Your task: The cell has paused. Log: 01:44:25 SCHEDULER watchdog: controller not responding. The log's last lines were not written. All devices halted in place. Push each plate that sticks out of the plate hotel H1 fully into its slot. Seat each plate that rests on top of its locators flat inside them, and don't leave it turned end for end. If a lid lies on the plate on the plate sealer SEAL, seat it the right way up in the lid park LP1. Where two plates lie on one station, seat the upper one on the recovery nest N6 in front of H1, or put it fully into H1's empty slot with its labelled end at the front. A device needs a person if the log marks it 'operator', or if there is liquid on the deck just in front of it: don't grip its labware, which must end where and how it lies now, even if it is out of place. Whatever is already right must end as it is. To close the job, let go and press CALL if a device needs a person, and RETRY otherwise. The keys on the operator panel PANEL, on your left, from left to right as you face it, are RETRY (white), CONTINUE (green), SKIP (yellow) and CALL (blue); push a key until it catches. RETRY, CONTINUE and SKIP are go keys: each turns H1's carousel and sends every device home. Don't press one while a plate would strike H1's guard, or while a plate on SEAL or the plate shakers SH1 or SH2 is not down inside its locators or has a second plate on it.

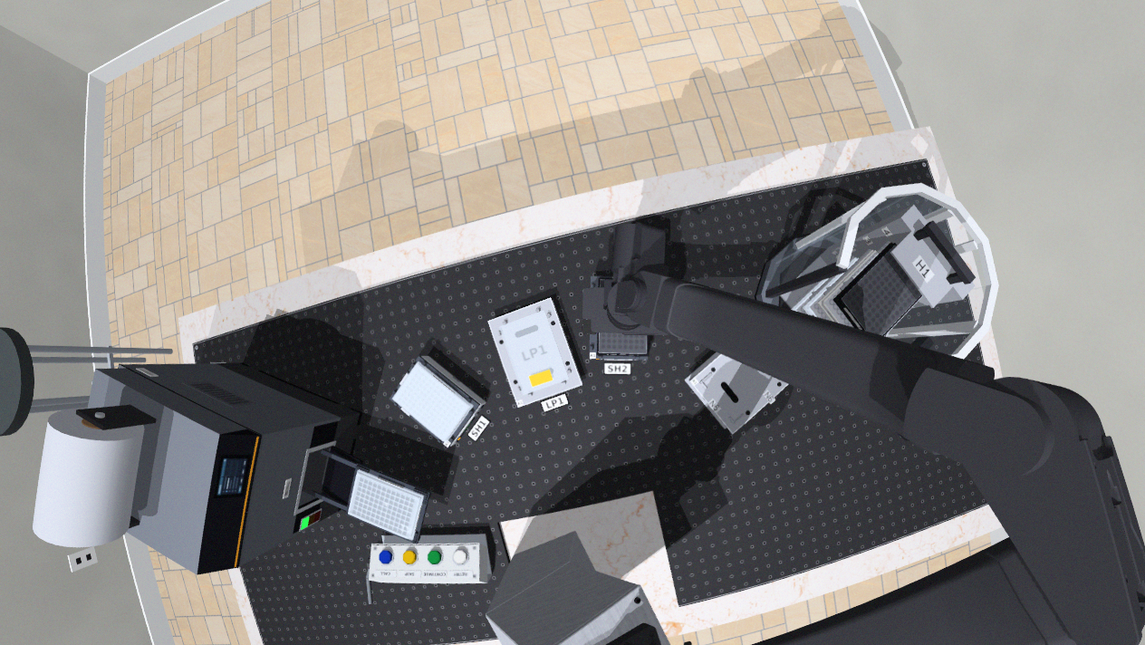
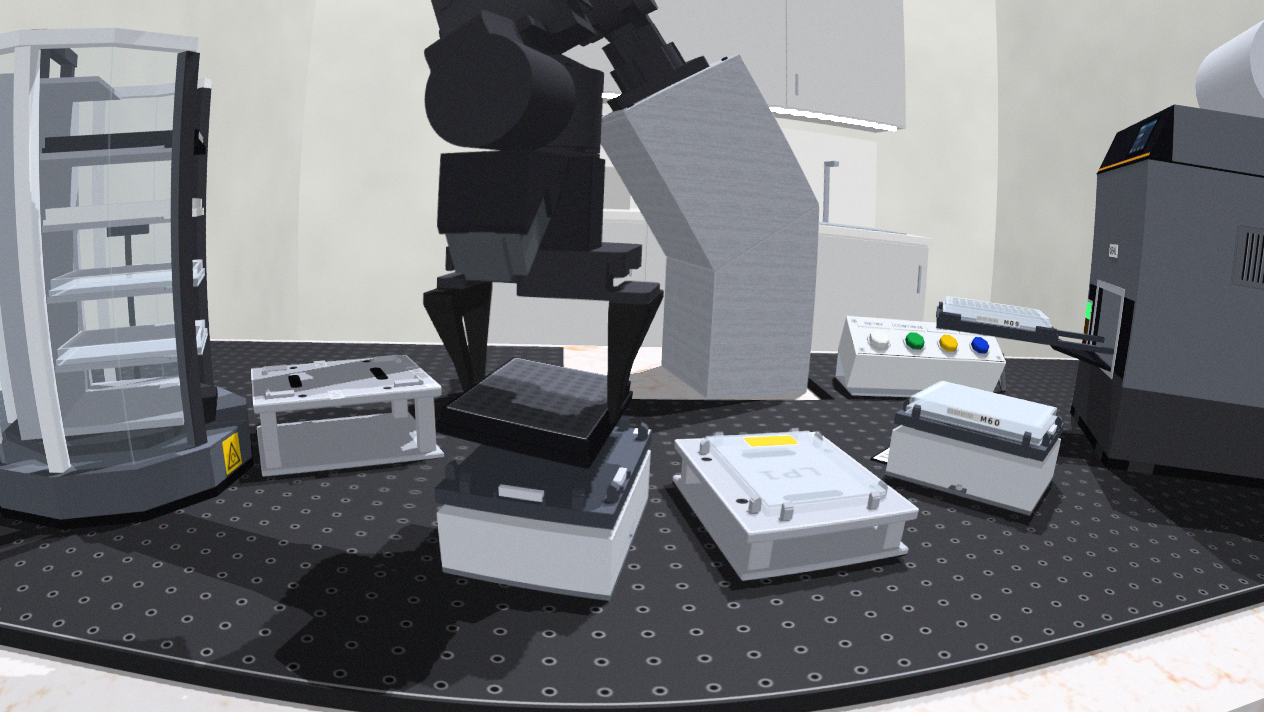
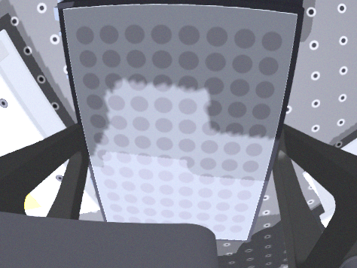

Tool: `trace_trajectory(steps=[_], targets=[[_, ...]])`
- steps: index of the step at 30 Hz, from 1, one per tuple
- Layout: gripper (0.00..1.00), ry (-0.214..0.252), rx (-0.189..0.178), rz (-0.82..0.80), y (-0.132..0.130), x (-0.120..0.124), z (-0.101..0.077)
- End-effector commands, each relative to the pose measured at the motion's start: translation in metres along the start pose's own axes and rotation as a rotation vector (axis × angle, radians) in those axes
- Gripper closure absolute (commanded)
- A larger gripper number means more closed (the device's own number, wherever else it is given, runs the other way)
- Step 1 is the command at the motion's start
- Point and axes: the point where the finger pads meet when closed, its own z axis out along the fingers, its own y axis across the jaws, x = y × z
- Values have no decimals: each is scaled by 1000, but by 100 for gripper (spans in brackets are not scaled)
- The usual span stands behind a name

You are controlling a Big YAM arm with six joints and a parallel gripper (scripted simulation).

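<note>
My gripper (image 2: 546, 399) (image 3: 180, 132) is shut on the long sides of a black plate (image 2: 539, 398) (image 3: 181, 102) (image 1: 623, 344). The plate is tilted over the locators of shaker SH2 (image 2: 530, 548); whether it still touches them is unclear. Plate M60 (image 1: 432, 399) (image 2: 990, 406) lies on SH1 (image 2: 964, 468). Plate M09 (image 1: 387, 500) (image 2: 995, 311) is on the sealer's carrier. In lid park LP1 (image 1: 516, 392) (image 2: 691, 455) a clear sheet seems to lie. Recovery nest N6 (image 1: 735, 391) (image 2: 283, 389) shows no plate. Hotel H1 (image 1: 921, 268) holds several plates; how far they sit in is unclear.
The panel (image 1: 428, 572) (image 2: 884, 375) stands beside the sealer (image 1: 180, 480) (image 2: 1149, 265). The grey arm stand (image 1: 561, 584) (image 2: 760, 265) rises at the deck's inner edge. My forearm (image 1: 769, 328) passes over N6 and near H1's guard (image 1: 991, 280).
</note>
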Motion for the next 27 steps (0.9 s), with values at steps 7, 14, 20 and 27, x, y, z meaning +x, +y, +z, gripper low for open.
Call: trace_trajectory(steps=[7, 14, 20, 27], targets=[[16, -25, -2, -5, 8, -7, -24], [16, -21, -3, -7, 12, -7, -20], [16, -22, -3, -9, 11, -5, -20], [16, -26, -3, -8, 11, -6, -21]])
